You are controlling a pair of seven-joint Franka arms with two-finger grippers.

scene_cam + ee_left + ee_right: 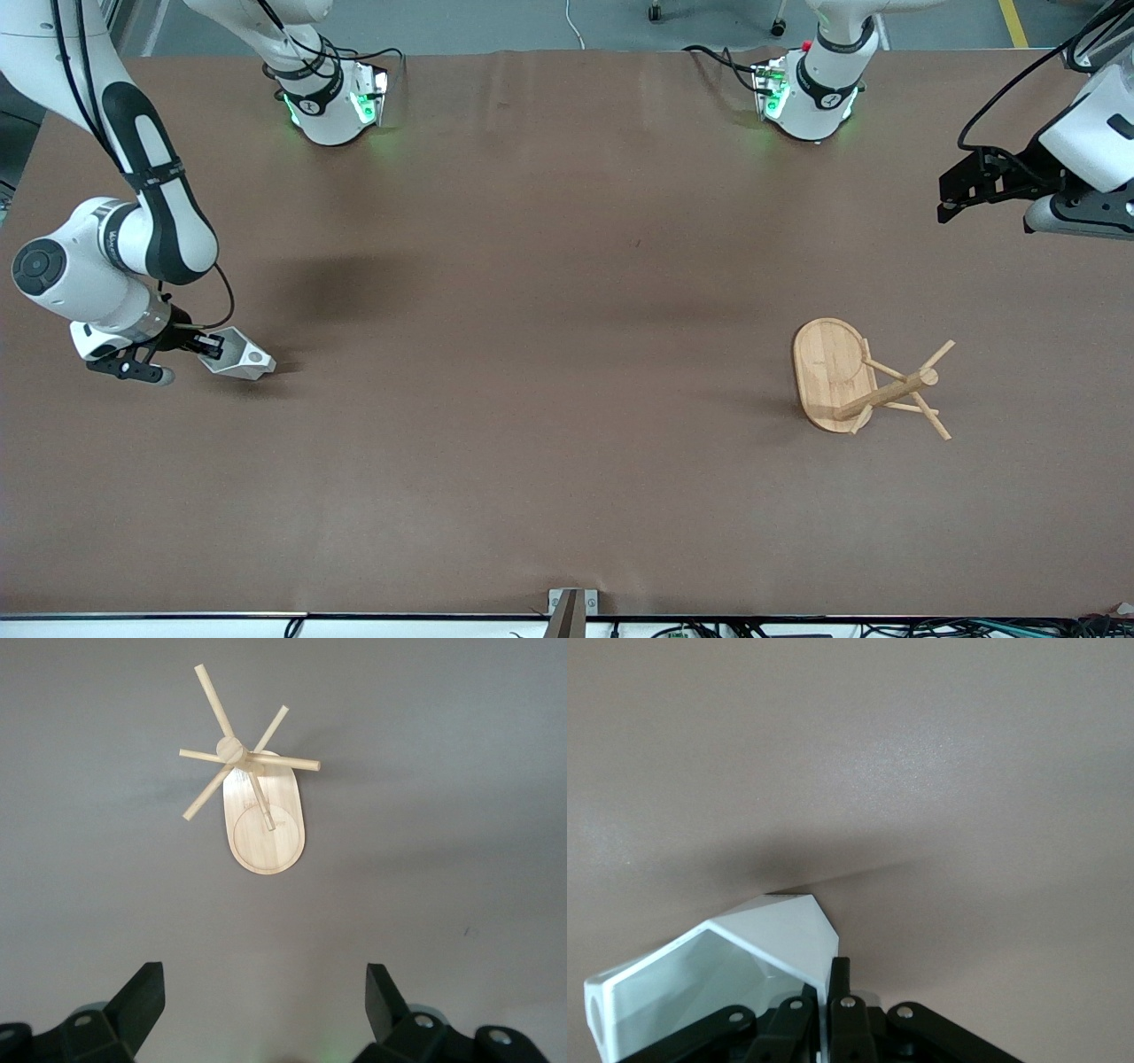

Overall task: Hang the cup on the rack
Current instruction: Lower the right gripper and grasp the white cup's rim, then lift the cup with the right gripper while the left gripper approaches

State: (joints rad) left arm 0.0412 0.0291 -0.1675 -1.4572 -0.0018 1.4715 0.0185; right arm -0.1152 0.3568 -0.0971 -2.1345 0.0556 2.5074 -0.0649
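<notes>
The white faceted cup is low at the table, toward the right arm's end. My right gripper is shut on its wall. In the right wrist view the cup fills the lower corner, with my right gripper clamped on its rim, one finger inside and one outside. The wooden rack stands upright on its oval base toward the left arm's end. My left gripper is open and empty, held up over the table. The left wrist view shows the rack from above, well clear of the left gripper.
The brown table top runs between the cup and the rack. The two arm bases stand along the table edge farthest from the front camera. A small bracket sits at the nearest edge.
</notes>
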